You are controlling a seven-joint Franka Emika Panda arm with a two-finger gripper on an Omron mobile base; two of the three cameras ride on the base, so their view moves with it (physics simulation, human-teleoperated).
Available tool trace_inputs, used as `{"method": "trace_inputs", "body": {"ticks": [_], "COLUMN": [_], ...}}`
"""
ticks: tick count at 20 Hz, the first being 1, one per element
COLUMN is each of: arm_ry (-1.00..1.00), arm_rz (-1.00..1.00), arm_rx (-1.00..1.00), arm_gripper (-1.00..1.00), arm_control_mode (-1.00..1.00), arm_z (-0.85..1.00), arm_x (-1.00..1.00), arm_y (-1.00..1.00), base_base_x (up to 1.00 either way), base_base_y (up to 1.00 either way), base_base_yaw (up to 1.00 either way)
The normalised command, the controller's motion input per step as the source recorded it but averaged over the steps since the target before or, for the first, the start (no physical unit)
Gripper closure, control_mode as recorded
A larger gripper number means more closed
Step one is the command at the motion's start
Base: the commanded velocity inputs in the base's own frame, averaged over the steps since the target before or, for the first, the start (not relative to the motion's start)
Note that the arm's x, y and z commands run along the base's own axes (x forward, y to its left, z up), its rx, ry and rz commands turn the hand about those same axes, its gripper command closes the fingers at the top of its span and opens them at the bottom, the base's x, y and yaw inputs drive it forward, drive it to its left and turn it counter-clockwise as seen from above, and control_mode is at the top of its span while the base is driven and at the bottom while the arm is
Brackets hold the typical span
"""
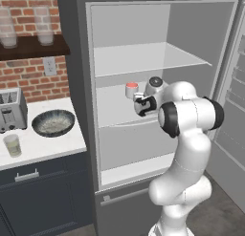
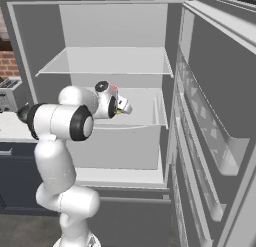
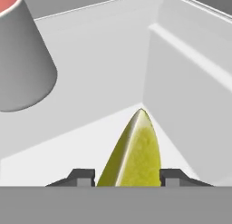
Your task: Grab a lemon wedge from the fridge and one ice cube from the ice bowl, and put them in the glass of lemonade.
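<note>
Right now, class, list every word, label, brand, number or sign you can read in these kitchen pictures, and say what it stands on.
None: no readable text anywhere.
The fridge, toaster, white cup, ice bowl and glass of lemonade carry no lettering.

The end effector (image 2: 124, 110) reaches into the open fridge (image 2: 115, 31), just above its middle shelf (image 2: 145, 108). A speck of yellow lemon wedge (image 2: 118, 111) shows at it. The toaster (image 2: 7, 93) sits far left of it.
</note>
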Motion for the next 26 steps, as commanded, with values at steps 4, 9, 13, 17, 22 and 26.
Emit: {"method": "trace_inputs", "body": {"ticks": [4,9,13,17,22,26], "arm_ry": [0.00,-0.15,-0.14,-0.06,0.03,0.15], "arm_rz": [-0.03,0.01,0.06,0.14,0.05,0.00], "arm_rx": [0.00,0.00,0.00,0.00,0.01,0.00], "arm_gripper": [1.00,1.00,1.00,1.00,1.00,1.00], "arm_control_mode": [-1.00,-1.00,-1.00,-1.00,-1.00,-1.00], "arm_z": [-0.17,-0.55,0.12,0.81,0.95,0.59], "arm_x": [-0.13,-1.00,-1.00,-1.00,-1.00,-1.00], "arm_y": [0.00,0.00,0.03,0.15,0.11,0.00], "base_base_x": [0.00,0.00,0.00,0.00,0.00,0.00], "base_base_y": [0.00,0.00,0.00,0.00,0.00,0.00], "base_base_yaw": [0.00,0.00,0.00,0.00,0.00,0.00]}}
